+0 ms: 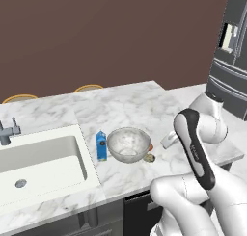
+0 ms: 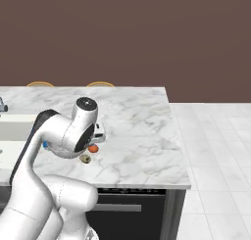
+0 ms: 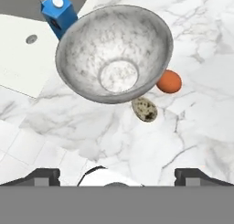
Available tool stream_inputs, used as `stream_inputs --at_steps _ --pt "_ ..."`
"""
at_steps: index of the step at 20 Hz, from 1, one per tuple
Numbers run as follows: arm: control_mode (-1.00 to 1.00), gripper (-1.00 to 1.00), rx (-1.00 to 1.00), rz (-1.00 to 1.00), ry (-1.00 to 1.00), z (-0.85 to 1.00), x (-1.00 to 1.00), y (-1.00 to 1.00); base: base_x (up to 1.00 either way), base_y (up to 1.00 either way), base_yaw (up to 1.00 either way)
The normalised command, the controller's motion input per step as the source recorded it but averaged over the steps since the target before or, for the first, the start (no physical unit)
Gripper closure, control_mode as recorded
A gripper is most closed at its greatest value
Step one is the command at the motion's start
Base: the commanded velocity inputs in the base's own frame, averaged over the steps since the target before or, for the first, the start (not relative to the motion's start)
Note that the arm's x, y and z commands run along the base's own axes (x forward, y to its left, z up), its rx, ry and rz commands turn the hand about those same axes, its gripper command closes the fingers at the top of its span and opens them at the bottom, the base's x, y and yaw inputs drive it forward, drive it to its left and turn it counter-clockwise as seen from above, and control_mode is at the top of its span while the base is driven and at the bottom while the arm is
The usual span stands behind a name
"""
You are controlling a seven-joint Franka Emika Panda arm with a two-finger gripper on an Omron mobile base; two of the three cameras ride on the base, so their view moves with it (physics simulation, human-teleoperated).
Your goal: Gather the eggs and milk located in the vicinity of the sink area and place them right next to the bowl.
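Note:
The grey-silver bowl stands on the marble counter, right of the sink. The blue milk carton stands upright against the bowl's sink side. The tiny mottled tan egg lies at the bowl's near right foot. My gripper hovers over the counter just right of the bowl, looking down at it. It is open, its two dark fingertips wide apart with nothing between them.
A small bright orange egg rests beside the bowl, just beyond the mottled egg. A thin grey faucet rises at the sink's back left. A dark fridge stands far right. Bare marble spreads behind and right of the bowl.

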Motion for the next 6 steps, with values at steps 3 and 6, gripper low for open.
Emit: stream_inputs --at_steps 3,6 --pt "-1.00 -1.00 -0.03 -0.27 -0.04 0.65 -0.62 0.27 0.00 0.00 0.00" --pt "-1.00 -1.00 -0.07 -0.23 -0.06 0.70 -0.55 0.36 0.00 0.00 0.00"
